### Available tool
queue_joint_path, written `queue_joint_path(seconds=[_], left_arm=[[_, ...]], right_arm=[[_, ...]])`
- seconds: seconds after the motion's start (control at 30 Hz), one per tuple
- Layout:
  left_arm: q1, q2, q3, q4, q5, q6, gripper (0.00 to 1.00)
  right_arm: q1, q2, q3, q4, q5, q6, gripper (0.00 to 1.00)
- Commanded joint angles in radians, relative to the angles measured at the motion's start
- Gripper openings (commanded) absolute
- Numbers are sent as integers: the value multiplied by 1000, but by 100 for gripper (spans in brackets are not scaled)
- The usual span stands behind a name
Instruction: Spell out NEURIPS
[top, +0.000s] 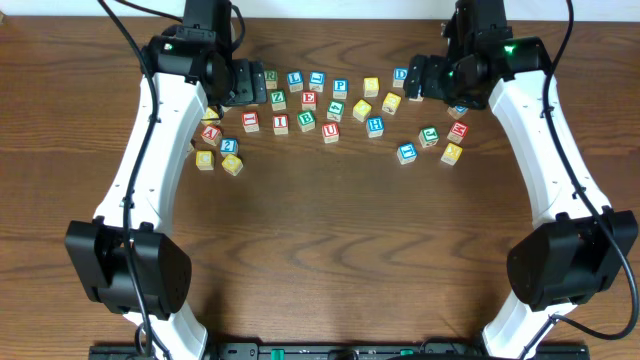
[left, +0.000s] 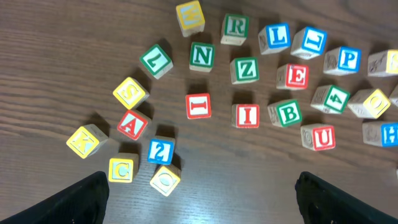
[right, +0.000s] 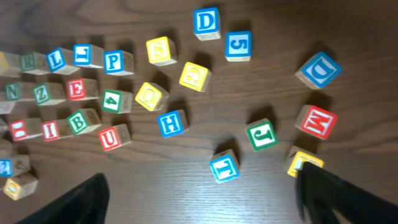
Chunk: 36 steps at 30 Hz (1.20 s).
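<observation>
1. The dark wooden counter (top: 330, 230) carries small wooden alphabet cubes, loosely scattered.
2. Landmark: the green-lettered Z cube (left: 246, 70). The green-lettered N cube (left: 201, 56) sits just left of it, the green-lettered R cube (left: 235, 28) just behind it, and the red-lettered E cube (left: 296, 76) just right of it.
3. The red-lettered I cube (left: 247, 116) lies directly in front of the Z cube, with the red-lettered U cube (left: 321, 137) to its front-right. The blue-lettered P cube (left: 348, 59) is right of it, beyond E. The yellow-lettered S cube (right: 161, 50) is farther right, past P.
4. The left gripper (left: 200, 190) hovers left of the Z cube, jaws wide apart, holding nothing.
5. The right gripper (right: 202, 186) is well right of the Z cube, jaws spread, empty.
</observation>
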Motion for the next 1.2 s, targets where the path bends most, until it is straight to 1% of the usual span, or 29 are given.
queue_joint_path(seconds=[0.0, 0.1, 0.17, 0.4, 0.77, 1.17], left_arm=[[1, -3, 16, -12, 13, 24, 95], [1, -3, 16, -13, 13, 24, 95], [1, -3, 16, -13, 13, 24, 95], [1, -3, 16, -20, 13, 24, 95], [0, -2, 16, -30, 21, 12, 95], [0, -1, 14, -29, 43, 4, 95]], right_arm=[[31, 4, 6, 10, -29, -46, 86], [56, 8, 6, 17, -28, -82, 82], [72, 16, 6, 24, -28, -105, 81], [109, 69, 6, 37, -13, -115, 85], [114, 117, 5, 40, -13, -115, 91], [114, 118, 5, 43, -13, -114, 92]])
